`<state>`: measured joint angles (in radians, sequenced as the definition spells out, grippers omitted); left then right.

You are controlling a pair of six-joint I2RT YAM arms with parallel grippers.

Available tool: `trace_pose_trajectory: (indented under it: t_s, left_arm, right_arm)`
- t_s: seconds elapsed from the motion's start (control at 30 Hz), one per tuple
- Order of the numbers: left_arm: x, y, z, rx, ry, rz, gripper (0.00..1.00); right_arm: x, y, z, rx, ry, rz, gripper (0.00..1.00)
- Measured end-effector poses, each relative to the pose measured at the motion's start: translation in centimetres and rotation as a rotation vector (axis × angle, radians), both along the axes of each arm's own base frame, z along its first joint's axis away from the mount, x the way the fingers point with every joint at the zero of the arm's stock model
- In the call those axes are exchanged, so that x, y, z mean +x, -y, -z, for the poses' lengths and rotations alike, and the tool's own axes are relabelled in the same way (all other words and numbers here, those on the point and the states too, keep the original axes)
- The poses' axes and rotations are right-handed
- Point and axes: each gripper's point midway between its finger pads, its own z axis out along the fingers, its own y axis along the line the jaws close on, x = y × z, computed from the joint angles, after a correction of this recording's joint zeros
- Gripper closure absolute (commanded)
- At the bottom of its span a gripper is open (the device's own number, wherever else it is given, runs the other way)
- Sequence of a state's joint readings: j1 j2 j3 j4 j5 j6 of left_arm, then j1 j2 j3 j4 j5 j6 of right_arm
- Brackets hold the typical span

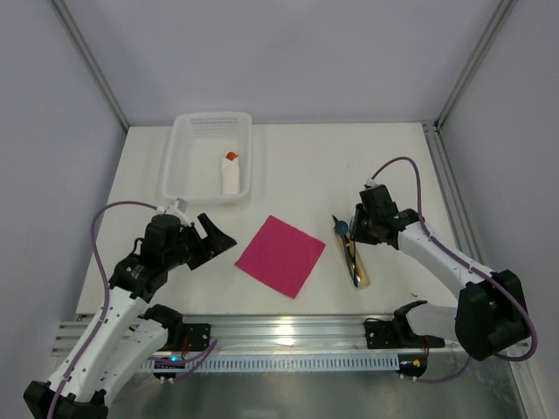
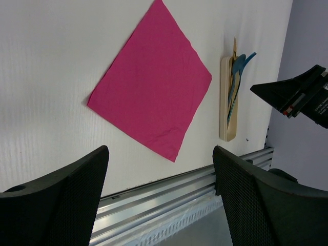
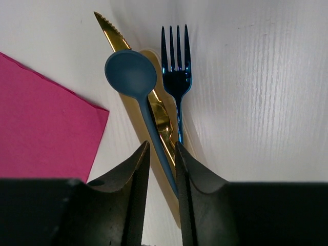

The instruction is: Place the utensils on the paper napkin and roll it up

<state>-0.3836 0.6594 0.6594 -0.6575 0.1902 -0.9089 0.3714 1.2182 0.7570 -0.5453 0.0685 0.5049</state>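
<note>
**Remote inspection, largest item first.**

The white worktop (image 1: 297,166) carries a white perforated plastic basket (image 1: 179,166) at its far left. Inside the basket is a white roll with an orange tip (image 1: 230,175).

The thin magenta-pink square paper napkin (image 1: 281,256) lies flat at centre, corner-on to me. No utensil is on it yet.

My left tool (image 1: 208,237) hangs just left of the napkin, jaws spread wide, holding nothing.

My right tool (image 3: 162,148) is down over the long beige rounded-end strip (image 1: 360,272), just right of the napkin. Three utensils lie on that strip:
- the blue round-bowled plastic spoon (image 3: 130,72)
- the blue metal fork (image 3: 177,61)
- the thin gold serrated metal knife (image 3: 110,31)

The right tool's jaws stand at a narrow gap astride the spoon handle and the knife. I cannot tell whether they press on either.

**Step in hand, as I judge it:** picking up the utensils for transfer to the napkin. To do it well I would:
- centre the jaws on the handles
- confirm the fork shaft sits inside the gap rather than under the finger beside it
- lift straight, so the strip is left behind

**Not verifiable:** the handle ends are hidden beneath the fingers. In the top view the fork is hard to make out.
</note>
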Motion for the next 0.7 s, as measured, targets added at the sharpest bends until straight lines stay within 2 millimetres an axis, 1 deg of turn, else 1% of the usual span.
trace_pose_trajectory:
  t_s: [0.13,0.33,0.7]
  left_arm:
    - [0.0,0.1,0.0,-0.004,0.001,0.003,0.18]
    - [-0.1,0.1,0.0,-0.009,0.006,0.002,0.19]
    - [-0.2,0.2,-0.1,-0.016,0.006,0.011,0.19]
  right_arm:
    - [0.7,-0.2,0.5,-0.011,-0.002,-0.01,0.71]
    - [0.8,-0.1,1.8,-0.036,-0.036,-0.022,0.71]
    - [0.9,0.3,1.9,-0.054,-0.032,-0.014,0.71]
